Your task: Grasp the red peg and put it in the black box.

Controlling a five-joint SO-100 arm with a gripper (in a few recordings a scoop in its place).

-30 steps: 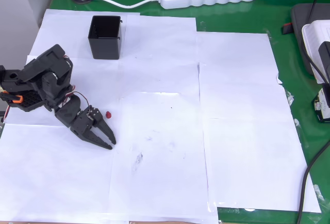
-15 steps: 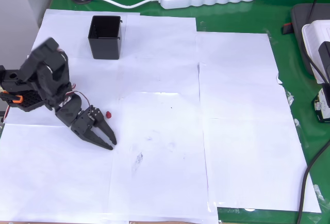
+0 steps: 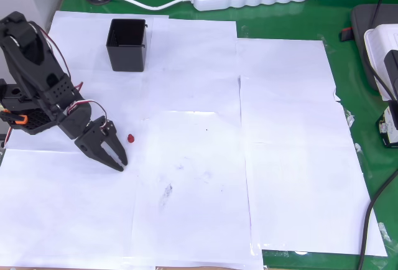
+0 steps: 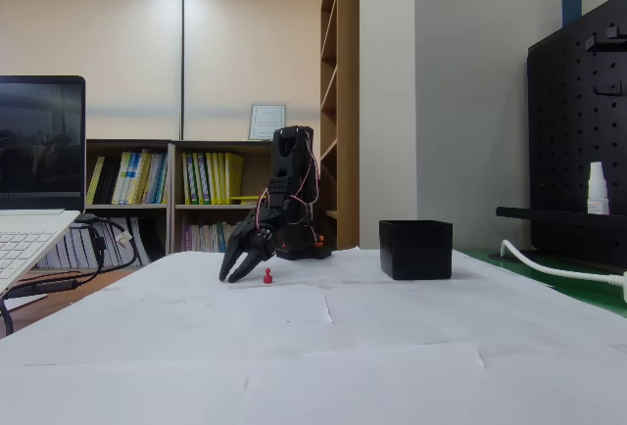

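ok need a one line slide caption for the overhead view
Black arm's fingers hover beside the red peg on white paper, black box waiting beyond.

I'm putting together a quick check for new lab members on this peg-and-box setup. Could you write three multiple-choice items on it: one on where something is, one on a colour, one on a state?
1. In the overhead view, where does the red peg lie?
A. Inside the black box
B. On the white paper, just right of the gripper
C. On the green mat by the power strip

2. What colour is the table cover around the white paper sheets?
A. Green
B. Blue
C. Grey

3. What state is the gripper in?
A. Shut on the peg
B. Holding the box
C. Holding nothing, near the peg

Answers:
1 B: the peg sits on paper beside the fingertips, well below the black box.
2 A: green shows along the paper's edges.
3 C: the peg lies apart from the fingers in both views.
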